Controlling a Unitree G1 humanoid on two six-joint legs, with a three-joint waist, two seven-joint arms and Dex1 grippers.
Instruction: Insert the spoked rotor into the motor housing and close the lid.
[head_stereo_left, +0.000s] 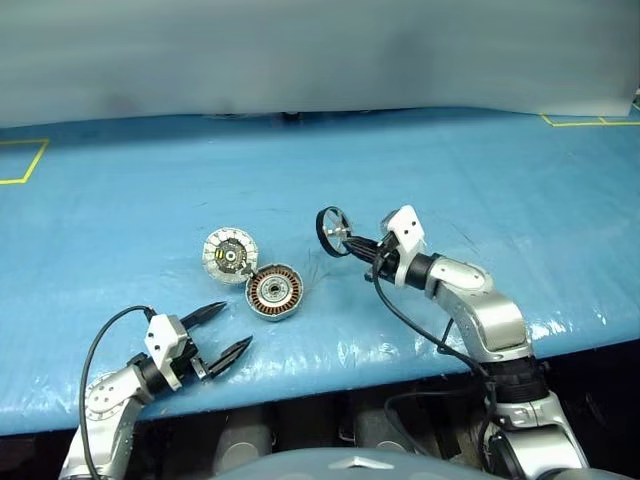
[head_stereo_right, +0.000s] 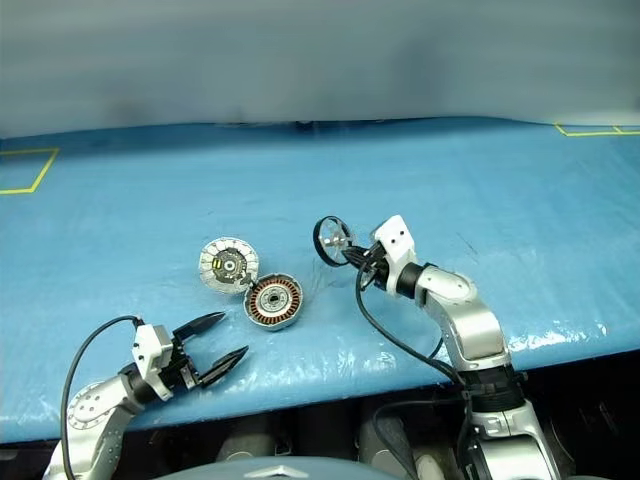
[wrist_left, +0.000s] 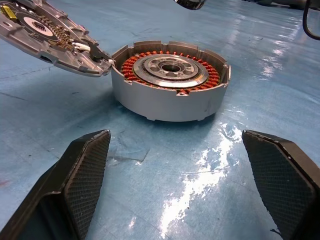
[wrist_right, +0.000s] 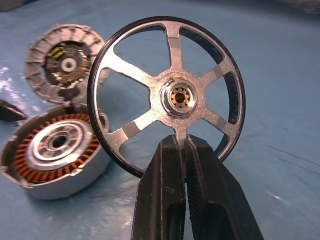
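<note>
The spoked rotor (wrist_right: 166, 95) is held clear of the blue table (head_stereo_left: 500, 180), clamped by one spoke between the closed fingers of the right gripper (head_stereo_left: 362, 249). The right arm is bent inward, its gripper pointed left. Lower and to the left, the motor housing (head_stereo_left: 275, 293) rests on the table with windings upward. The lid (head_stereo_left: 230, 254) is tilted, its edge touching the housing rim. The left gripper (head_stereo_left: 228, 333) is held near the housing, jaws wide apart and empty. One rotor, one housing and one lid are counted.
</note>
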